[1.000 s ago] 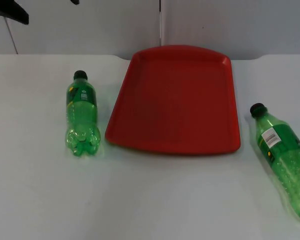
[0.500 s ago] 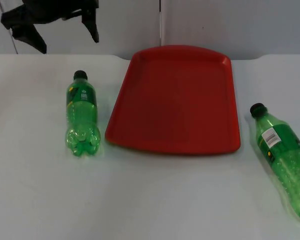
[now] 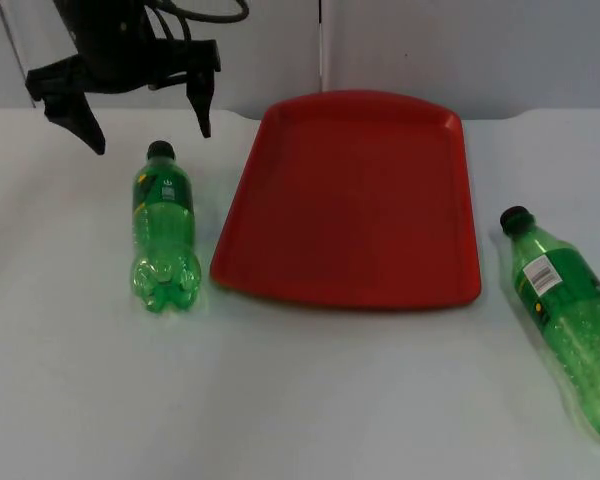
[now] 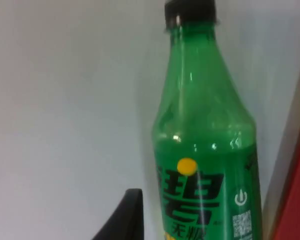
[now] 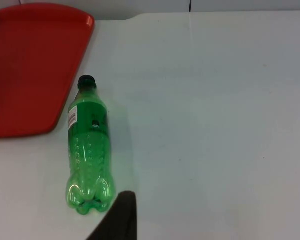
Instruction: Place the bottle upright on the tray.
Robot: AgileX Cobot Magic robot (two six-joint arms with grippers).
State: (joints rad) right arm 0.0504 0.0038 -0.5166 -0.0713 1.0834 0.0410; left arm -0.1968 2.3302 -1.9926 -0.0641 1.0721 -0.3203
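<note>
Left gripper (image 3: 150,125) is over the far-left table (image 3: 300,400), fingers spread wide, released, gripping nothing. It hangs just behind the cap end of the left bottle (image 3: 164,230), one fingertip on each side of the cap line, not touching it.

Left bottle: green, black cap, lying on its side, cap toward the wall, base toward the near edge. Just beside the tray's left edge, apart from it. Left wrist view has this bottle (image 4: 205,145) close up (yellow dot and label print visible) with a sliver of red tray (image 4: 297,200) next to it.

Tray (image 3: 355,200): red, flat on the table, centre, against the far side.

Right bottle (image 3: 568,320): same type, on its side right of the tray, cap angled toward the tray's far-right corner, not touching. Right wrist view looks down on it (image 5: 89,150) beside the tray (image 5: 30,65). The right claw is open, holding nothing.
</note>
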